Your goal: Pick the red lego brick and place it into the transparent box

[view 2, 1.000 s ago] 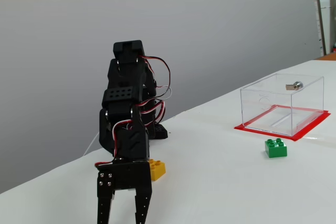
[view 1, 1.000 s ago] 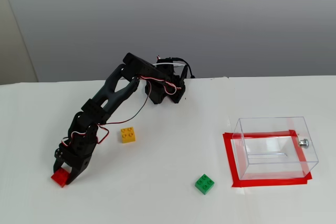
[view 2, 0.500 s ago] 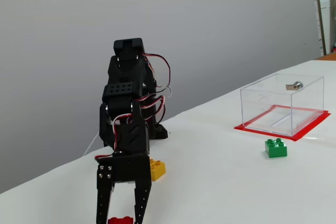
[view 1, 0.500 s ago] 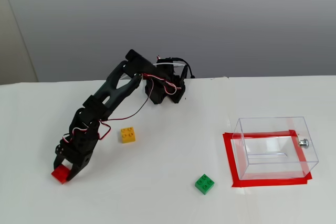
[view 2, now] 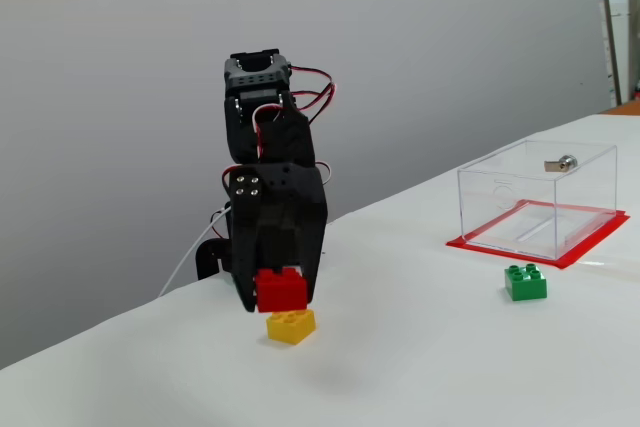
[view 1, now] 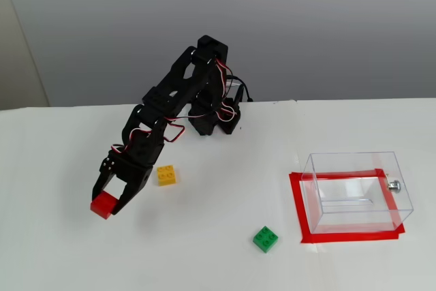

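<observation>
My black gripper is shut on the red lego brick at the left of the white table; in a fixed view the brick hangs just above the table in my gripper, in front of the yellow brick. The transparent box stands empty at the right on a red tape outline, with a small silver knob on its right wall. The box also shows in a fixed view, far right of my gripper.
A yellow brick lies just right of my gripper, also seen in a fixed view. A green brick lies between my gripper and the box, near the tape's left front corner. The arm's base stands at the table's back.
</observation>
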`<state>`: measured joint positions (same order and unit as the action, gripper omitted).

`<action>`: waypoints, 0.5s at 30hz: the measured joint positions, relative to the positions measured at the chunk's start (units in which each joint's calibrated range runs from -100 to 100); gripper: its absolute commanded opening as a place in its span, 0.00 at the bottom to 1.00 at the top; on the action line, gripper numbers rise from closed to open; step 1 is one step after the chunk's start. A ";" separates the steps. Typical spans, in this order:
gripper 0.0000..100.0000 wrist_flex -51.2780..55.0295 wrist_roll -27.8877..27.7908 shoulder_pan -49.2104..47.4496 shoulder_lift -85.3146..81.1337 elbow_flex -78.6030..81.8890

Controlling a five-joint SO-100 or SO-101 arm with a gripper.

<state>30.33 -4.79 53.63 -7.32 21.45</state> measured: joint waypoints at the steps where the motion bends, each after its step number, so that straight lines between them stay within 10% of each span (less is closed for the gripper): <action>1: 0.09 0.00 0.00 -0.85 -1.27 0.62; 15: 0.09 0.00 0.00 -12.39 -11.92 1.24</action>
<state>30.33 -4.79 41.24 -19.24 22.68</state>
